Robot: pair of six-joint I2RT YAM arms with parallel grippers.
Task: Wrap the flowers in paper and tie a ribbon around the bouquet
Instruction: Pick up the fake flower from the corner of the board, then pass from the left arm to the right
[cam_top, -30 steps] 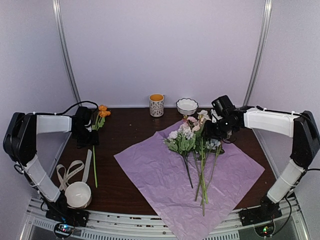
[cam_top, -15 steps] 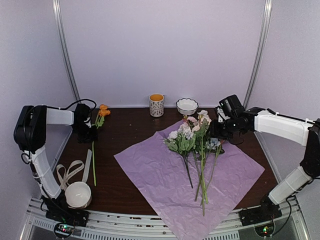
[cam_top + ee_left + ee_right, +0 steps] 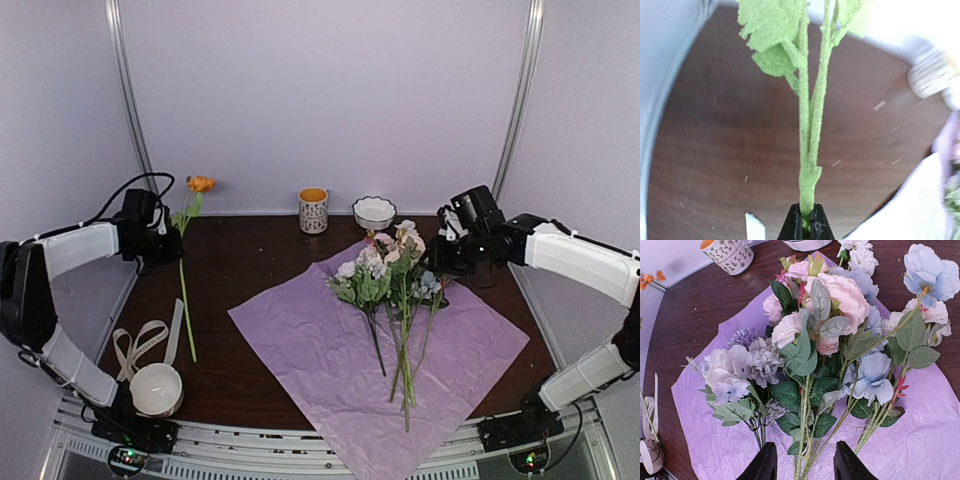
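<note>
Pinching a blurred stem [image 3: 807,150] cropped above, left jaws clamp tight; right jaws parted, seemingly empty.

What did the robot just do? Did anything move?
The left tool shut on the orange flower by its stem and lifted it, so its bloom stands up off the table. The right tool shifted slightly right, open over the other flowers. Paper, ribbon and white bowl stayed put.
</note>
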